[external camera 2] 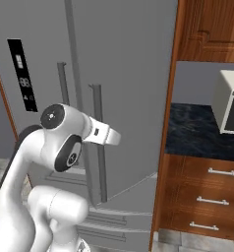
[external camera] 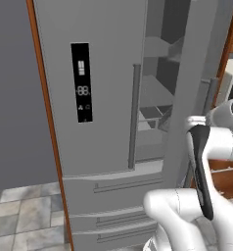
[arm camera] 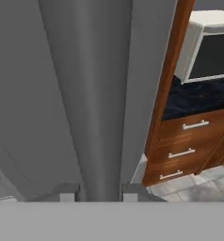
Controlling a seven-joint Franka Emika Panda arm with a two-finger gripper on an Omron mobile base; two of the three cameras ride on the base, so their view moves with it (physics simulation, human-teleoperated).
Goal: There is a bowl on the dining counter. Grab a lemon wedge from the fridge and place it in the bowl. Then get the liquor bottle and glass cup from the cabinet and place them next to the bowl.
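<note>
My gripper sits at the right door of the fridge. In the hand view my two fingertips rise at the lower edge, one on each side of the grey bar handle, which runs straight away from them up the middle of the picture. The gap between the tips is narrow and the bar fills it. Whether the pads press on the bar I cannot tell, because the contact lines are too coarse to read.

Beyond my fingers to the right, past the door's edge, a brown wooden side panel stands upright. Further right is a drawer unit with three short grey pulls, topped by a black marble-look counter. A white microwave with a dark door stands on that counter.

In the left base view the right fridge door stands ajar, and grey shelves show through the opening. The left door stays flush, carrying the black display panel and its own bar handle. Lower drawers sit below both doors.

The lemon wedge is too small to pick out on the shelves.
</note>
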